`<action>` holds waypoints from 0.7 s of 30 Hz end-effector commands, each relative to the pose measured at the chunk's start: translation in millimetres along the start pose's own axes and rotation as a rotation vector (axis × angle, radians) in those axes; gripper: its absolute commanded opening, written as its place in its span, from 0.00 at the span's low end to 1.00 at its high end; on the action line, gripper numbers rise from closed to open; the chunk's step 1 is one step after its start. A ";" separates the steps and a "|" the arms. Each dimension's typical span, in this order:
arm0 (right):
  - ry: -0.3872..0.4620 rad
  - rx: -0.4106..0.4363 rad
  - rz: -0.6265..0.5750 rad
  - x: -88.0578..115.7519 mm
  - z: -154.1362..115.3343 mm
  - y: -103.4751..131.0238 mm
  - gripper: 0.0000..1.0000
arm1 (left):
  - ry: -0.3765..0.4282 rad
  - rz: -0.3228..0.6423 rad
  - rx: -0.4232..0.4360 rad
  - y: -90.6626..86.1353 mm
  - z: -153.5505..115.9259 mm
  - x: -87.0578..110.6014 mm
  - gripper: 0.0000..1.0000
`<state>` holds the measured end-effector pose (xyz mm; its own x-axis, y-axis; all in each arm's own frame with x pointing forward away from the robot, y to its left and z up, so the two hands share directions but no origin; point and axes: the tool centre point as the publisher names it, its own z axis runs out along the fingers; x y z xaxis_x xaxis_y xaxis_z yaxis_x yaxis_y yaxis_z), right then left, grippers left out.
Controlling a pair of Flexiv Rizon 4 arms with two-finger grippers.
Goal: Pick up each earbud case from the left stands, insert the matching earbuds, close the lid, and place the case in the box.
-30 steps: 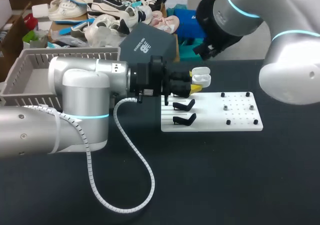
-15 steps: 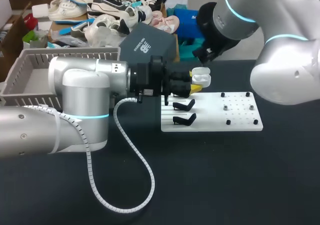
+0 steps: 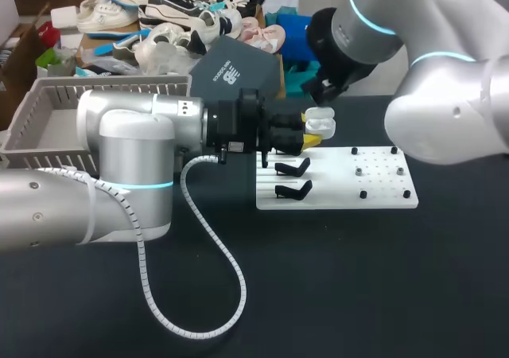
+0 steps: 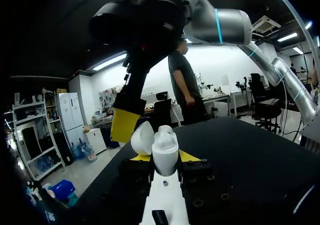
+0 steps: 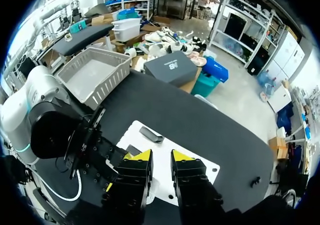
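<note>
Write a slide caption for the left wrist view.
Left end effector holds the open earbud case; right end effector hovers beside its lid.

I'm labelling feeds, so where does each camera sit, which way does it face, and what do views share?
Head view: above and behind, looking down at the table; left arm, right arm show.
Left wrist view: on that wrist, looks along the left pincer gripping the open earbud case; right arm above.
Right wrist view: on that wrist, looks down past the right pincer at the white board.
Shared: head and right wrist views show board, basket, left arm.
</note>
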<state>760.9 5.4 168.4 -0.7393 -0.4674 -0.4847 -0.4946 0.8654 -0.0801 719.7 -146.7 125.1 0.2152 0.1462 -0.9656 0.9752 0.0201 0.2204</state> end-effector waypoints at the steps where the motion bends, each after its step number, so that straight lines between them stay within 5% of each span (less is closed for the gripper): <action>1: -0.017 0.012 0.005 10.3 -7.9 3.0 0.20 | -0.002 0.001 -0.003 -0.7 -0.3 0.3 0.00; 21: -0.067 0.013 0.021 23.9 -26.6 10.6 0.19 | -0.002 0.001 -0.003 -0.7 -0.3 0.3 0.00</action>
<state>737.9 3.9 175.9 -0.7284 -0.4459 -0.5202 -0.4851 0.8718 -0.0680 719.5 -146.6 124.9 0.2155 0.1456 -0.9656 0.9751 0.0203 0.2207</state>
